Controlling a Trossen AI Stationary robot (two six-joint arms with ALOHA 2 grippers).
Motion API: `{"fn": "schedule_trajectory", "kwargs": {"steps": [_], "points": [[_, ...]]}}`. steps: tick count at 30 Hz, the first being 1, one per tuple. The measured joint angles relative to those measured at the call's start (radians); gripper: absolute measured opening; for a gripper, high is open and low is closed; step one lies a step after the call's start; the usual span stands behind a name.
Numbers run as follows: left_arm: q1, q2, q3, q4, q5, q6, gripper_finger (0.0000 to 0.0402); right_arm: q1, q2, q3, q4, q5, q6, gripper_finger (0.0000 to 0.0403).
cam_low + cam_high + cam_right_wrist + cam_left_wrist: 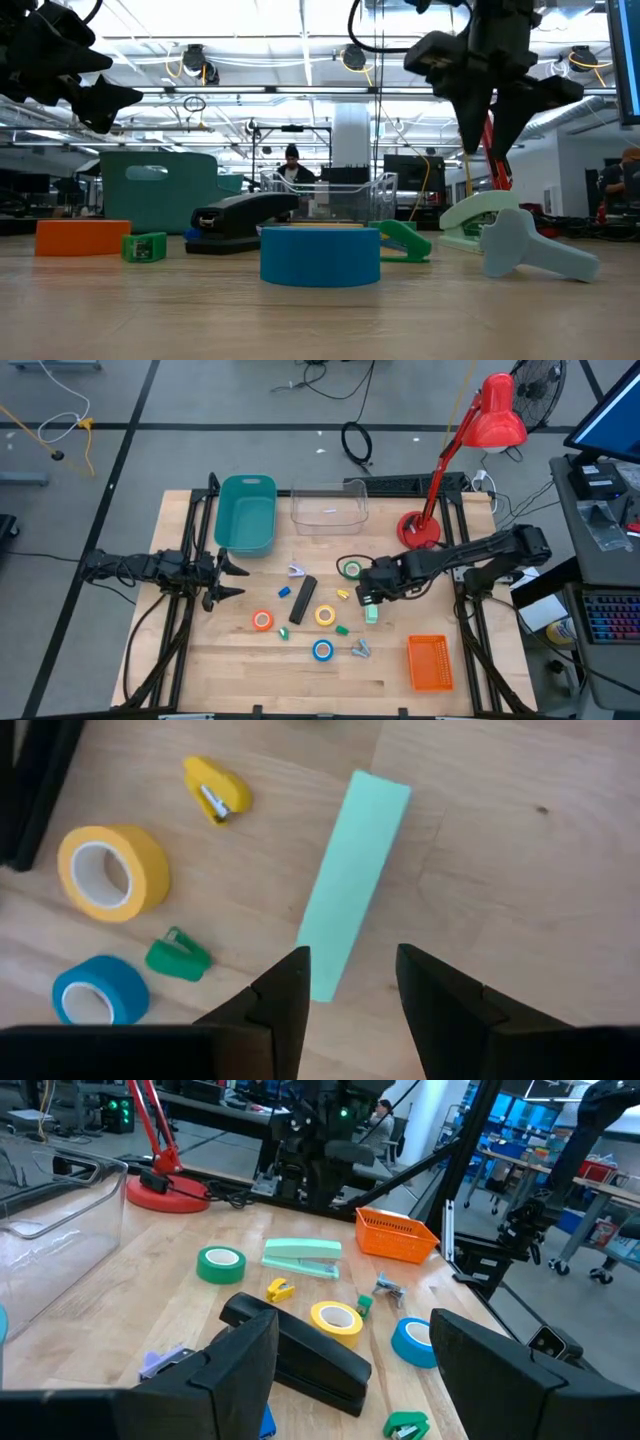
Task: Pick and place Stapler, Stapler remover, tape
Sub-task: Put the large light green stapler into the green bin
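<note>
A mint-green stapler (372,613) (352,880) lies flat on the wooden table. My right gripper (367,596) (350,990) hangs open above its near end, fingers pointing down and clear of it, high over the table in the low view (492,110). A black stapler (303,600) lies at the middle. Around it lie the tape rolls: green (351,568), orange (262,620), yellow (326,616) and blue (322,650). Small staple removers lie among them: yellow (217,788), green (177,956) and grey (360,650). My left gripper (236,576) waits open at the table's left.
A teal bin (246,513) and a clear bin (330,508) stand at the table's far side. A red desk lamp (420,528) stands at the far right, close behind my right arm. An orange basket (430,662) sits at the near right.
</note>
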Motion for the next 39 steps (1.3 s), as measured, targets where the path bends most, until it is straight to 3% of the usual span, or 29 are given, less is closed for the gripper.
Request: {"fn": "schedule_trajectory", "kwargs": {"steps": [9,27,33,39], "points": [[0.000,0.000,0.000,0.000,0.000,0.003,0.0267,0.021,0.002,-0.026,0.016,0.015,0.086,0.0142],[0.000,0.000,0.000,0.000,0.000,-0.005,0.0267,0.033,-0.008,-0.195,0.291,0.000,0.128,0.0146],[0.000,0.000,0.000,0.000,0.000,-0.005,0.0267,0.027,-0.009,-0.246,0.493,-0.156,0.125,0.0146],[0.000,0.000,0.000,0.000,0.000,-0.006,0.0267,0.027,-0.009,-0.249,0.494,-0.180,0.135,0.0149]]}}
